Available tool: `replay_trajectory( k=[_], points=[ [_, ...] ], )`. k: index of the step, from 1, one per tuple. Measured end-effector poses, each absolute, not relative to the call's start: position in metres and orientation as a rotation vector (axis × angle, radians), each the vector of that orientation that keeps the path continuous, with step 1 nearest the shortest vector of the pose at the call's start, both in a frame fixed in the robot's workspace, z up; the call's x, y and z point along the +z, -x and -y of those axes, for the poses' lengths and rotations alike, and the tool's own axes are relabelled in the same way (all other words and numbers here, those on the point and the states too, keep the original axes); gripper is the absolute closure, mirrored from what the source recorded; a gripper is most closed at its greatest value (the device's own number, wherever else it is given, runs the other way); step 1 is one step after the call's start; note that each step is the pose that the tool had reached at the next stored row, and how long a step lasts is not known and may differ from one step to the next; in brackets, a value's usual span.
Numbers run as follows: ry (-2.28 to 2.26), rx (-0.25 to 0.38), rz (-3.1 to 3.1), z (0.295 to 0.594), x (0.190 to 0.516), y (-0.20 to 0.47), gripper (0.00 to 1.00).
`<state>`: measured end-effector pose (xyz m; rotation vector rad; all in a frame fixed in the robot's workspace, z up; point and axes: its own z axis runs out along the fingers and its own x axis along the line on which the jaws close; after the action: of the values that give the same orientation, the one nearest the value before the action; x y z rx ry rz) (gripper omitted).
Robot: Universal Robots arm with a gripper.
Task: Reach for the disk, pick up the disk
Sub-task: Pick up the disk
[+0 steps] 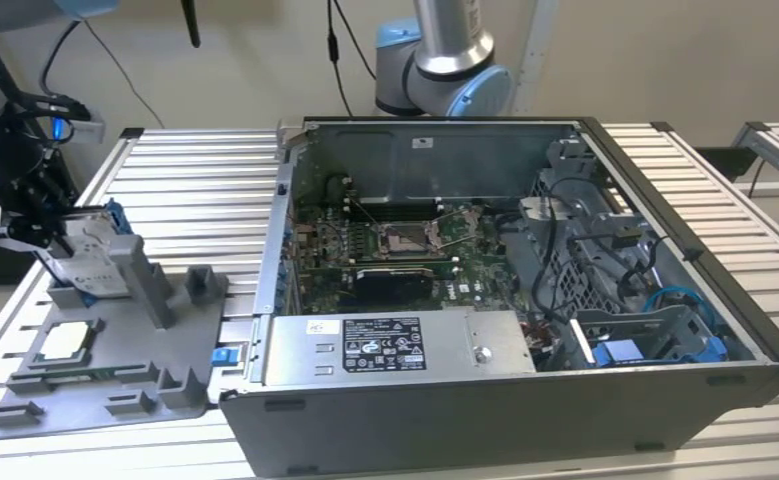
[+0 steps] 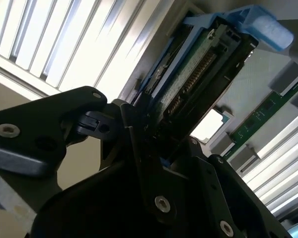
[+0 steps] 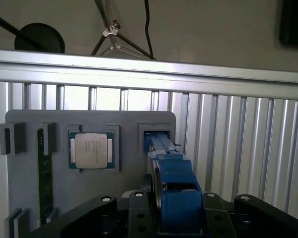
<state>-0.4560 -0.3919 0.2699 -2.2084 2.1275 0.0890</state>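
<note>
Nearest, the black metal gripper (image 3: 174,198) is pinching the disk (image 3: 171,171) by its glossy blue plastic bracket. The flat disk stands on edge in a slot of the matt grey holder (image 3: 129,126), at the exterior view's left, beside a square silver chip (image 3: 91,150) seated in its recess.

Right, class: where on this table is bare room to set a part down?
Bare slats lie between the grey holder and the table's far edge, on the exterior view's left of the computer case, and along the case's other side. Crowded: the holder, with chip, disk and gripper.
</note>
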Motion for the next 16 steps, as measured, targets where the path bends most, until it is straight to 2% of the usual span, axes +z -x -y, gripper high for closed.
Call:
replay_trajectory(
  k=[16],
  points=[
    [2.212,0.083,-2.131,0.3919,0.2767,0.456,1.0]
  ],
)
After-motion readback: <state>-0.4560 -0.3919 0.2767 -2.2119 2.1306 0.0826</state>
